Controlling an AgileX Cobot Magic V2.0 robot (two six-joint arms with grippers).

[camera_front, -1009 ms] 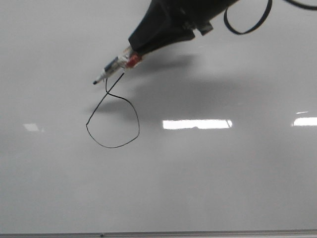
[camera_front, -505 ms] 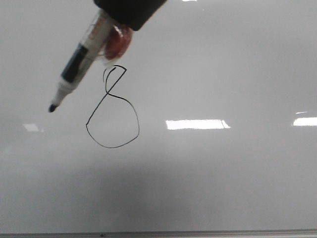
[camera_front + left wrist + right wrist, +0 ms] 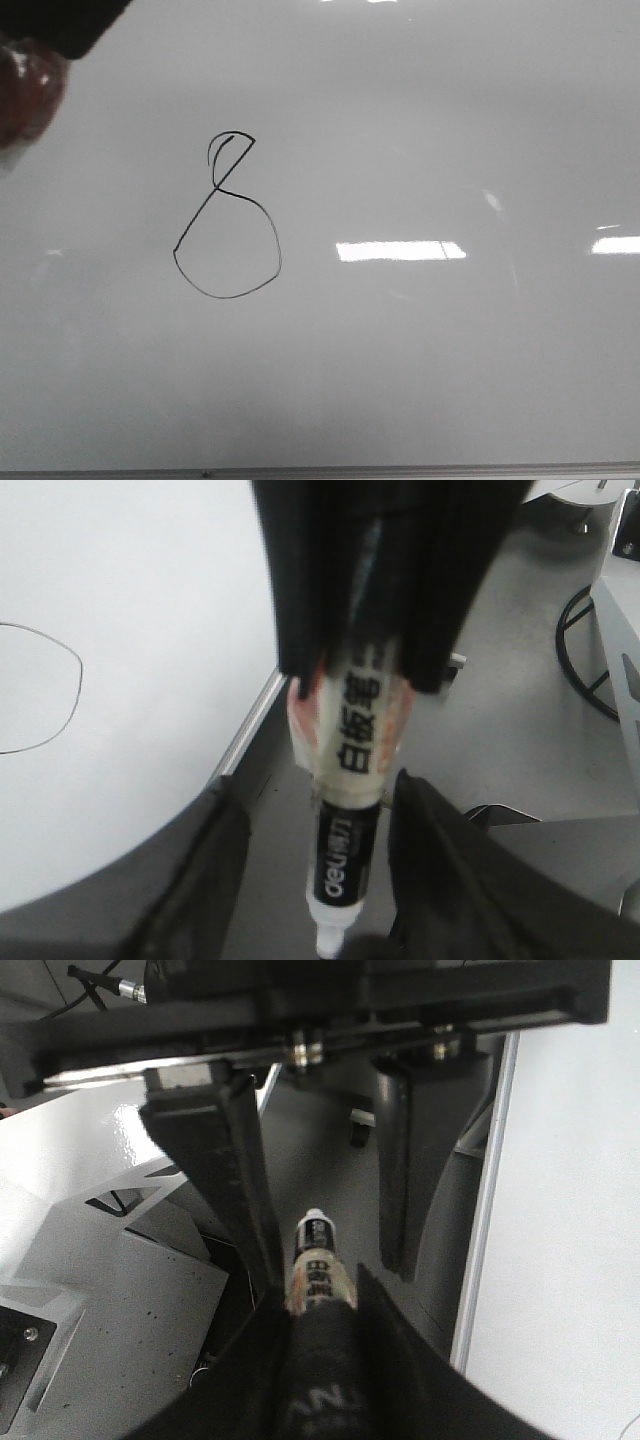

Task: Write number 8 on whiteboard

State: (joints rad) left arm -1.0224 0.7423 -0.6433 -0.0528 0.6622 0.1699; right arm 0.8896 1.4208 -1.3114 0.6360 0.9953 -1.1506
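Black ink of the number 8 (image 3: 228,222) lies mid-left on the whiteboard (image 3: 430,380). The right gripper is clamped on a marker (image 3: 345,865) off the board's edge, the pen's long axis running out from the fingers. The left gripper stands apart, empty, just beside that pen's tip.

The whiteboard (image 3: 420,380) is smooth and glossy, mirroring bright ceiling lights, with a thin matt grey metal frame strip (image 3: 400,470) at its edge; the marker (image 3: 347,810) has a clear shiny plastic barrel with a printed paper-like label
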